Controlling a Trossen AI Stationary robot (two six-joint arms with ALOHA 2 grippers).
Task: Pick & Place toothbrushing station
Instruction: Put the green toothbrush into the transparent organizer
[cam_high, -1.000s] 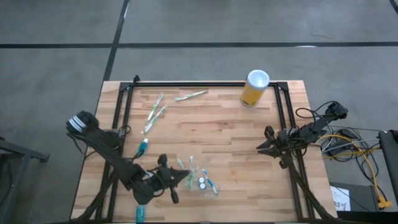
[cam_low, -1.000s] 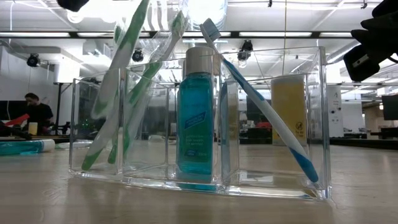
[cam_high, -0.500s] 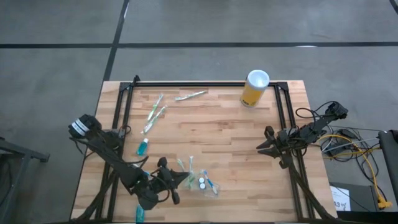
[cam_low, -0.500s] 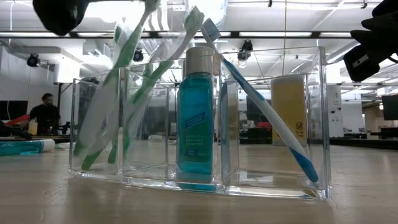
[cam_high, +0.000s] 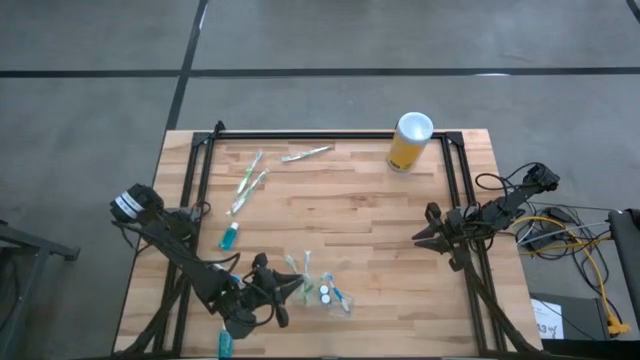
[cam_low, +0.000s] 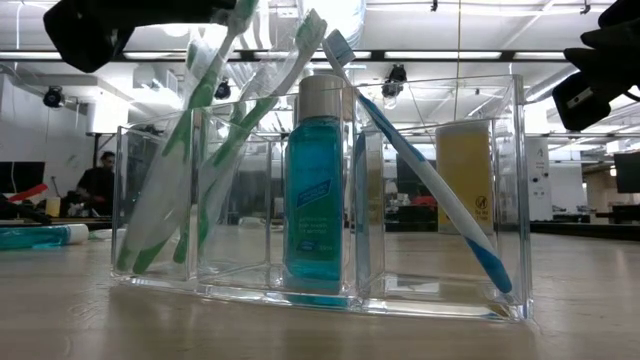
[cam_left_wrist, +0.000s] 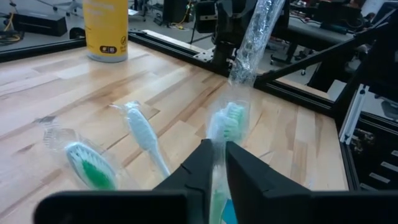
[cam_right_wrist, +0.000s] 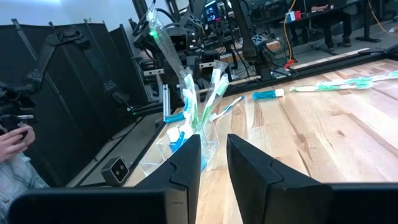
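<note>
The left gripper (cam_high: 283, 291) sits at the clear holder (cam_low: 320, 290) near the table's (cam_high: 360, 200) front edge, its fingers (cam_left_wrist: 239, 177) slightly apart around a wrapped green toothbrush (cam_left_wrist: 225, 121) standing in the holder; whether they still pinch it I cannot tell. The right gripper (cam_high: 420, 236) waits at the right side, fingers slightly apart, holding nothing.

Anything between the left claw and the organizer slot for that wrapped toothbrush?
Nothing visible. The left claw sits right at the clear organizer, its wrapped green toothbrush already leaning in the end compartment.
</note>
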